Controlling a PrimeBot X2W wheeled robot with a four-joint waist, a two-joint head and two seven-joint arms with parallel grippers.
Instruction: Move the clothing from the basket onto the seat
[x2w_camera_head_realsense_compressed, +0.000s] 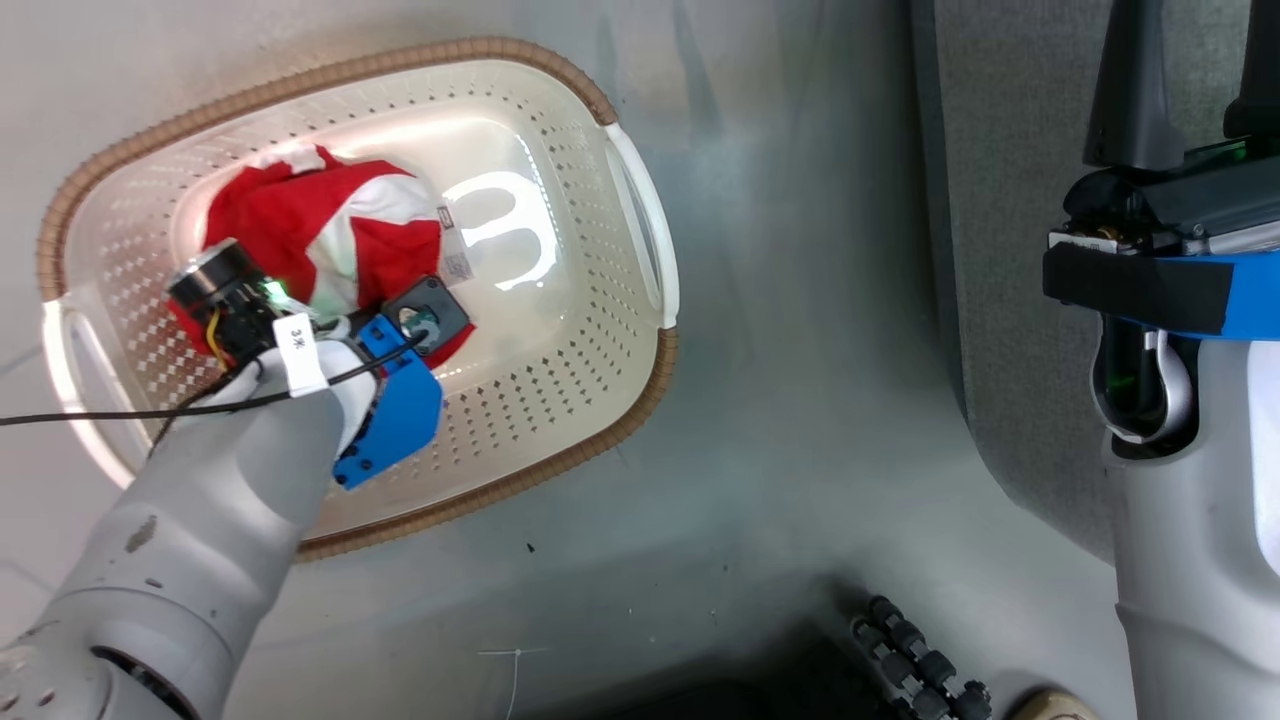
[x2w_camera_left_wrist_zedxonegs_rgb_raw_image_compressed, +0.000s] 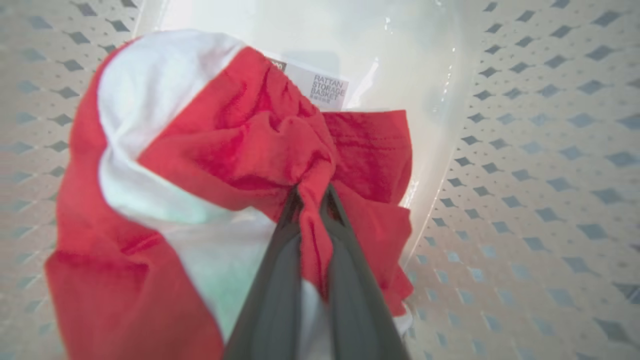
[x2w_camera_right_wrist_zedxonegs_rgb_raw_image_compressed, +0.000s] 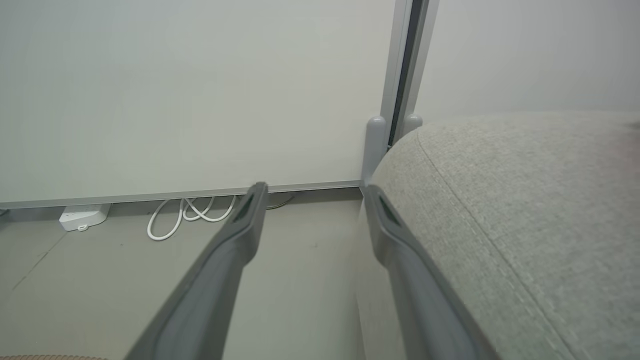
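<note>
A crumpled red garment with a broad white stripe, the clothing (x2w_camera_head_realsense_compressed: 300, 225) (x2w_camera_left_wrist_zedxonegs_rgb_raw_image_compressed: 210, 150), lies in the cream basket (x2w_camera_head_realsense_compressed: 560, 400) on the floor. My left gripper (x2w_camera_left_wrist_zedxonegs_rgb_raw_image_compressed: 312, 192) reaches down into the basket and is shut on a fold of the red cloth; in the head view its fingers are hidden under the wrist (x2w_camera_head_realsense_compressed: 300, 340). A paper label (x2w_camera_left_wrist_zedxonegs_rgb_raw_image_compressed: 322, 90) shows on the basket's bottom beyond the cloth. My right gripper (x2w_camera_right_wrist_zedxonegs_rgb_raw_image_compressed: 312, 195) (x2w_camera_head_realsense_compressed: 1190, 90) hangs open and empty beside the grey seat (x2w_camera_right_wrist_zedxonegs_rgb_raw_image_compressed: 525, 200) (x2w_camera_head_realsense_compressed: 1010, 250), at its rounded edge.
The basket has a brown woven rim (x2w_camera_head_realsense_compressed: 300, 75) and white handles (x2w_camera_head_realsense_compressed: 645, 225). A white wall and a metal post (x2w_camera_right_wrist_zedxonegs_rgb_raw_image_compressed: 395, 75) stand behind the seat, with a coiled white cable (x2w_camera_right_wrist_zedxonegs_rgb_raw_image_compressed: 185, 215) and power strip (x2w_camera_right_wrist_zedxonegs_rgb_raw_image_compressed: 82, 217) on the floor. My wheeled base (x2w_camera_head_realsense_compressed: 910, 650) shows at the bottom.
</note>
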